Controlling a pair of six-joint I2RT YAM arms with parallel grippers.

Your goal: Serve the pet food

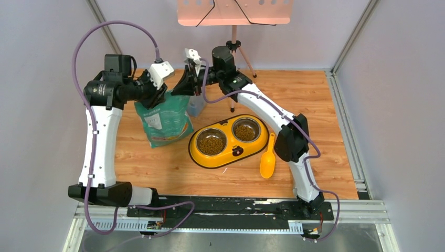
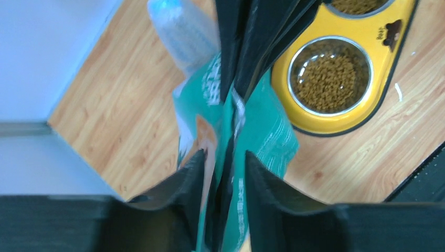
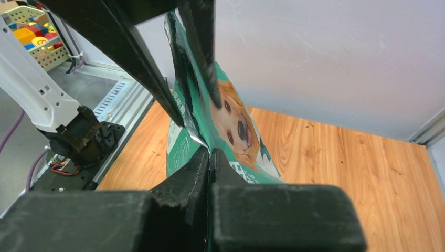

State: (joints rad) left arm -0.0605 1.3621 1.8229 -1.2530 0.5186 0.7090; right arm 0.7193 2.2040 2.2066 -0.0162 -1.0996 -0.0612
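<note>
Top external — pet food [image 1: 211, 143] in both bowls [image 1: 212, 131]

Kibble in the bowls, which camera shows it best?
The top view: the kibble fills both bowls, whole and unblocked. The left wrist view shows one bowlful closer, the other cut off at the frame's edge. The right wrist view shows none, only the bag.
</note>
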